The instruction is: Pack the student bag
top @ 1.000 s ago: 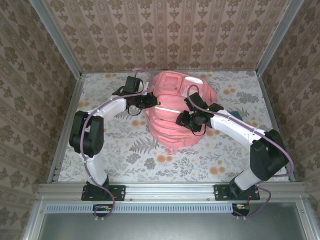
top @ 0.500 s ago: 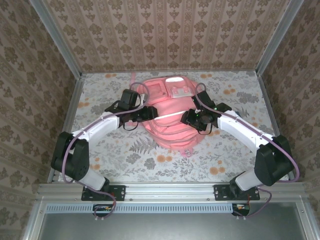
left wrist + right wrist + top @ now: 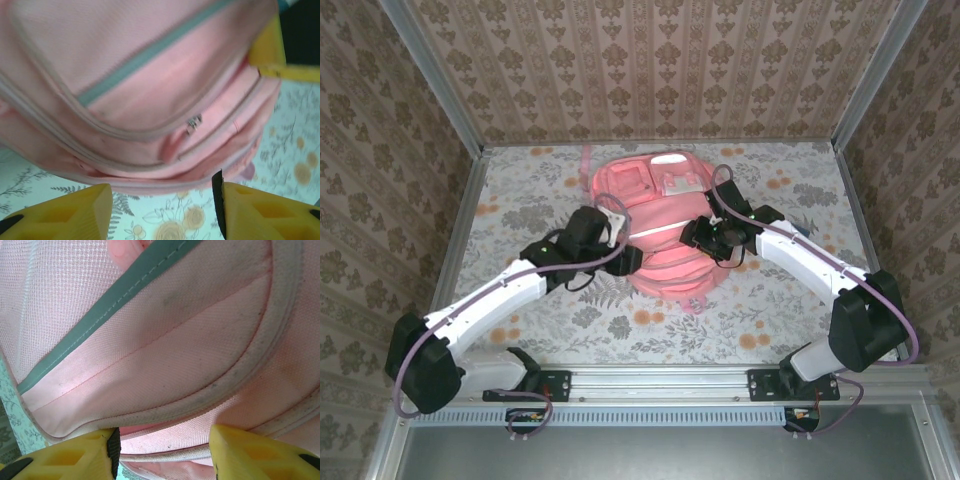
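Observation:
The student bag (image 3: 655, 200) lies flat in the middle of the table, salmon pink with a pale stripe and white patches near its far end. My left gripper (image 3: 628, 260) is at its near left edge, open, with bare tablecloth between the fingers (image 3: 162, 200). The bag (image 3: 150, 75) and a zip pull (image 3: 194, 122) sit just beyond those fingertips. My right gripper (image 3: 695, 235) is on the bag's right side. In the right wrist view the gripper (image 3: 165, 440) is part open above the bag (image 3: 175, 340), with no fold between its fingers.
The floral tablecloth (image 3: 540, 200) has free room to the left, right and near side of the bag. Wallpapered walls and metal posts (image 3: 460, 230) close in the table. A pink strap (image 3: 587, 160) trails off the bag's far left corner.
The bag was already lying down and has turned a little. My left gripper has let go, opened and pulled back toward the near left. The right gripper barely moved.

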Action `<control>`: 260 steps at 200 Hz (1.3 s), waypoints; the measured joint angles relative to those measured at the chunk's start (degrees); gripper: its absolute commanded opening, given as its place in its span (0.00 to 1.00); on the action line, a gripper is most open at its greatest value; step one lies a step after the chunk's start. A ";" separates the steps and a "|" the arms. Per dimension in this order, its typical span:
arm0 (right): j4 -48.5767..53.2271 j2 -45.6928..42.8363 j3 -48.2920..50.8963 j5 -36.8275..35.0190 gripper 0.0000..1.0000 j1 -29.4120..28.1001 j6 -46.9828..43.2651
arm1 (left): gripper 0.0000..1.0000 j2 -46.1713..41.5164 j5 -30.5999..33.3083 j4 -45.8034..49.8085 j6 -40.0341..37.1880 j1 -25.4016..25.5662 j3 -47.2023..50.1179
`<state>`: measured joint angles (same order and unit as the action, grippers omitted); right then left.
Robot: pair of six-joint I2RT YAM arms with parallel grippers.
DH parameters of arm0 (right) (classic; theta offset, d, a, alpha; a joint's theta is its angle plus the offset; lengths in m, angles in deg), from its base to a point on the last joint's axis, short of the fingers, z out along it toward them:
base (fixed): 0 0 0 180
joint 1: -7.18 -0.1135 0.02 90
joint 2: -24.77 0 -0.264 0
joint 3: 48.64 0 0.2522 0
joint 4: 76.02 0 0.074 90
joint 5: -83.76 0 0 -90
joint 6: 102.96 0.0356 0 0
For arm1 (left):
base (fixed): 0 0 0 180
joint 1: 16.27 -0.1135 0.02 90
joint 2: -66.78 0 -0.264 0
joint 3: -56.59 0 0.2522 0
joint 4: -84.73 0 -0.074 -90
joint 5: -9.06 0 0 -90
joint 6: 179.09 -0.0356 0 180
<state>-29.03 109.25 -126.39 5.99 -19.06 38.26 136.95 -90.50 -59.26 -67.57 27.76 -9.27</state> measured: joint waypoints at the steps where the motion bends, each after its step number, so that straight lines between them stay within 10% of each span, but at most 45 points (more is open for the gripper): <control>1: 0.00 -0.02 -0.02 0.04 0.52 0.00 -0.02 | 0.58 0.04 0.04 0.07 -0.09 0.13 0.02; 260: -8.55 1.42 1.27 6.69 0.51 0.39 11.69 | 0.26 14.62 1.20 -4.63 -4.07 3.19 -4.63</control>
<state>-37.57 110.67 -125.12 12.68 -18.67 49.95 151.57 -89.30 -63.90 -71.63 30.95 -13.91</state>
